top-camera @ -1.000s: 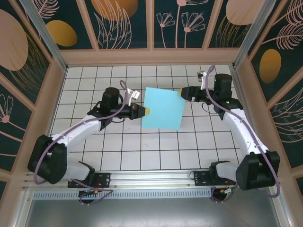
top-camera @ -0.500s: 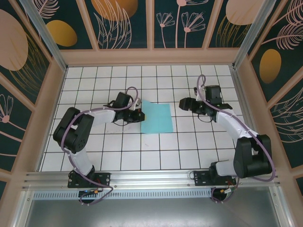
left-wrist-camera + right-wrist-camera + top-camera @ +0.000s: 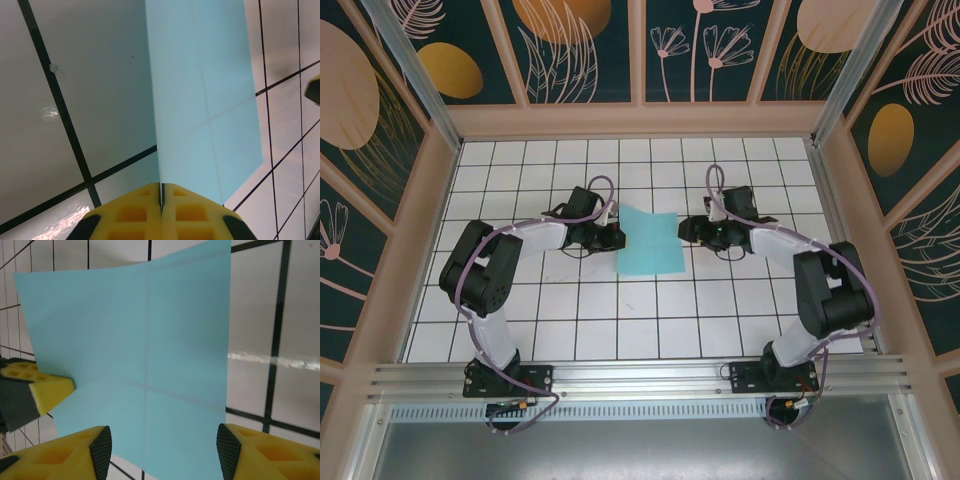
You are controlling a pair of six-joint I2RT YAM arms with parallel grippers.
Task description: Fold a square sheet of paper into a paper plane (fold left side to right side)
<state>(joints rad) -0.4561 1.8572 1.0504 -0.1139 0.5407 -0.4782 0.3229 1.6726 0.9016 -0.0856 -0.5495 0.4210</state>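
looks like the left gripper (image 3: 161, 189) is pinching the thin turquoise square paper sheet (image 3: 650, 243) by its left edge to anchor it, right gripper (image 3: 161, 440) hanging wide open at the opposite edge.

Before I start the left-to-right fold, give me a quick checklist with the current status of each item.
1. Left gripper pinched on the square sheet of paper at its left edge: ok, closed on it.
2. Right gripper open: ok, jaws apart at the sheet's right edge.
3. Right gripper holding the sheet: not ok, not closed on it.
4. Sheet flat on the table: cannot tell; grid lines show through it.
5. Grippers on opposite sides of the sheet, apart: ok.
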